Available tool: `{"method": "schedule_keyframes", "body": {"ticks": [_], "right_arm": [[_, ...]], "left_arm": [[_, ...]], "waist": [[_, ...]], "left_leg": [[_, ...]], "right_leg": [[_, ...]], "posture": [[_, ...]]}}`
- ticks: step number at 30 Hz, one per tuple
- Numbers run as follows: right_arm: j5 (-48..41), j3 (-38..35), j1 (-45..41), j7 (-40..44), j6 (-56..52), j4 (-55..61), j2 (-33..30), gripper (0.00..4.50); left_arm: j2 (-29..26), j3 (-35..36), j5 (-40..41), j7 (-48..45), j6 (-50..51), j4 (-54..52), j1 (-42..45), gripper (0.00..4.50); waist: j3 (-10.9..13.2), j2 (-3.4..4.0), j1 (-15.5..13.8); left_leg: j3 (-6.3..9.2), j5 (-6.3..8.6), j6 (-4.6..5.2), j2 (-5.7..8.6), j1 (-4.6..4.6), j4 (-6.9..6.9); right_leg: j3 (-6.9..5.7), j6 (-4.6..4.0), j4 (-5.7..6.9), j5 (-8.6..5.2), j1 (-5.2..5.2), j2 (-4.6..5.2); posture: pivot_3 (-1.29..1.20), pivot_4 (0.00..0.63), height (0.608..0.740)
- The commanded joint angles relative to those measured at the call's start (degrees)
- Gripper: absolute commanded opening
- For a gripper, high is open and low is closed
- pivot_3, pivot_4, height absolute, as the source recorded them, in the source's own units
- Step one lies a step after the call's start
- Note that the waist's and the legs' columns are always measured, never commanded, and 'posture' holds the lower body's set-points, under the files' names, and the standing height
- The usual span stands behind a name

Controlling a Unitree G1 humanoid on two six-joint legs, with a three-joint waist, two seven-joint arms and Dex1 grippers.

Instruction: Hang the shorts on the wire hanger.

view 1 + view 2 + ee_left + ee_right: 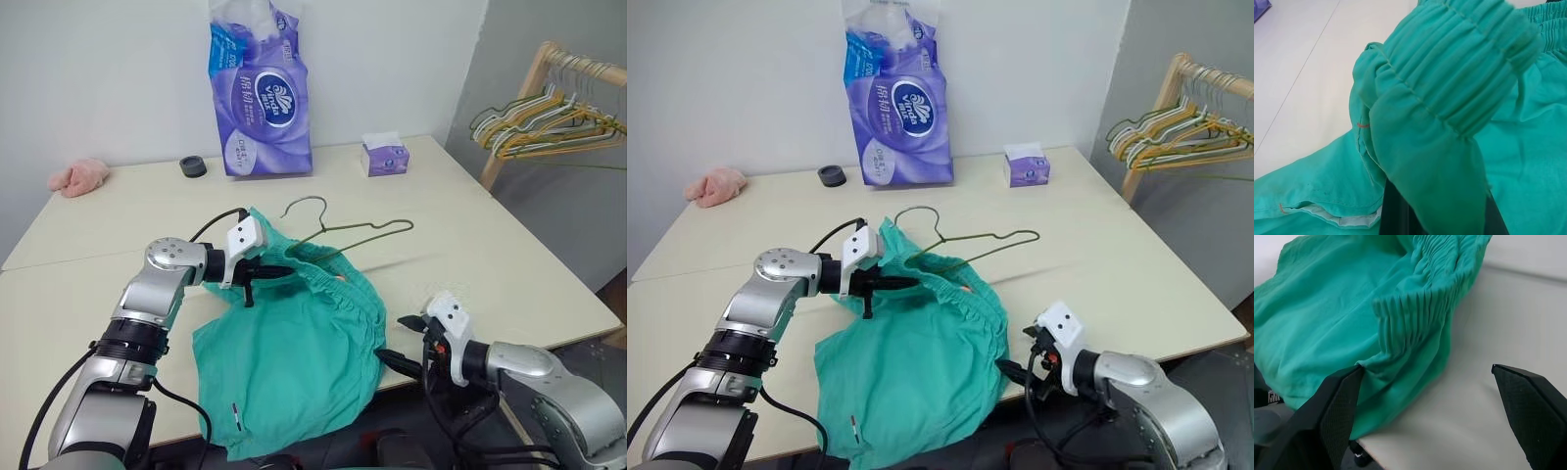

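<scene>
The teal-green shorts (294,362) lie in the middle of the table (509,264), their lower part hanging over its front edge. My left gripper (282,270) is shut on the gathered waistband (1449,83) and holds that fold up off the table. The thin olive wire hanger (345,235) lies just behind the shorts, hook toward the wall, its near end running under the raised waistband. My right gripper (402,340) is open at the table's front edge, just right of the shorts. Its fingers (1337,406) hold nothing; one pad sits against the cloth's edge.
A purple toilet-paper pack (260,93), a black tape roll (193,166) and a small tissue box (384,157) stand along the back. A pink fluffy cloth (78,176) lies at the back left. A wooden rack of bunched hangers (549,117) stands off the table's right.
</scene>
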State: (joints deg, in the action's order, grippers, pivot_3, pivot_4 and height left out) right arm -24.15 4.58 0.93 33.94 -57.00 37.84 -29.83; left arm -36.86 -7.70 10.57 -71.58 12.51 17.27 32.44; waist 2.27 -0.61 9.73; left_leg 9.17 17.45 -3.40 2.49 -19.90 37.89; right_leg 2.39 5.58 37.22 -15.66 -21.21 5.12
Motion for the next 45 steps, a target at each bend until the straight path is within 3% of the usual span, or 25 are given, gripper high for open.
{"method": "schedule_keyframes", "body": {"ticks": [1,3,11,15,21,28,37,45], "right_arm": [[-0.5,0.9,-2.3,-3.1,-2.3,-1.4,2.1,4.30],[-1.5,1.0,-2.9,-3.6,-4.3,-1.8,2.9,3.88],[-0.4,1.7,-3.6,-8.0,-4.8,-3.7,6.2,1.20],[2.0,1.4,-4.7,-8.9,-2.3,-4.9,4.3,0.02],[3.9,-1.1,-6.9,-8.0,1.4,-7.4,-0.6,0.02],[11.0,0.3,-12.8,1.4,15.2,-17.5,-17.1,0.02],[3.5,-2.0,-17.5,8.0,7.9,-23.7,-17.1,0.02],[2.2,-2.8,-18.8,8.1,6.5,-23.6,-16.6,0.02]], "left_arm": [[-0.1,1.6,1.1,0.7,0.0,-1.3,1.2,0.00],[-0.2,1.7,1.2,0.8,0.1,-1.8,0.8,0.00],[-0.6,2.1,1.6,1.3,0.5,-2.9,-0.1,0.00],[-1.1,2.4,2.3,0.9,1.7,-3.7,-0.7,0.00],[-2.7,2.7,3.9,-1.3,4.4,-4.9,-1.2,0.00],[-5.5,1.4,5.4,-5.8,8.1,-7.2,-2.0,0.00],[-9.7,1.2,9.8,-12.6,13.1,-13.4,-2.5,0.00],[-11.7,-2.5,1.1,-11.1,1.7,-9.2,-3.1,0.00]], "waist": [[0.0,0.00,0.0],[0.0,0.00,0.0],[0.0,0.01,0.0],[0.0,0.01,0.0],[0.0,0.02,0.0],[0.0,0.05,0.1],[0.0,0.04,0.7],[0.0,0.07,0.5]], "left_leg": [[0.01,0.00,0.00,0.00,0.00,0.00],[0.00,0.00,0.00,0.00,0.00,0.00],[0.01,0.00,0.00,0.00,-0.01,-0.01],[-0.01,0.00,0.00,0.01,-0.01,0.00],[-0.02,0.00,0.00,0.01,-0.01,-0.01],[-0.09,0.01,0.01,-0.01,0.00,-0.03],[-0.05,0.01,0.01,-0.03,-0.04,-0.04],[-0.06,0.01,0.01,-0.02,-0.03,-0.03]], "right_leg": [[0.00,0.00,0.00,0.00,0.00,0.00],[0.01,0.00,0.00,0.00,-0.01,0.00],[0.01,0.00,0.02,0.00,-0.05,-0.01],[0.03,0.00,0.02,0.00,-0.06,0.00],[0.03,0.00,0.02,0.00,-0.06,0.00],[0.01,0.00,-0.01,0.00,-0.02,-0.01],[0.02,-0.01,-0.04,0.00,-0.02,-0.02],[0.02,-0.01,-0.03,0.00,-0.01,-0.01]], "posture": [[-0.22,0.000,0.740],[-0.22,0.000,0.740],[-0.21,0.000,0.740],[-0.21,0.000,0.740],[-0.22,0.000,0.740],[-0.23,0.000,0.740],[-0.22,0.000,0.740],[-0.21,0.000,0.740]]}}
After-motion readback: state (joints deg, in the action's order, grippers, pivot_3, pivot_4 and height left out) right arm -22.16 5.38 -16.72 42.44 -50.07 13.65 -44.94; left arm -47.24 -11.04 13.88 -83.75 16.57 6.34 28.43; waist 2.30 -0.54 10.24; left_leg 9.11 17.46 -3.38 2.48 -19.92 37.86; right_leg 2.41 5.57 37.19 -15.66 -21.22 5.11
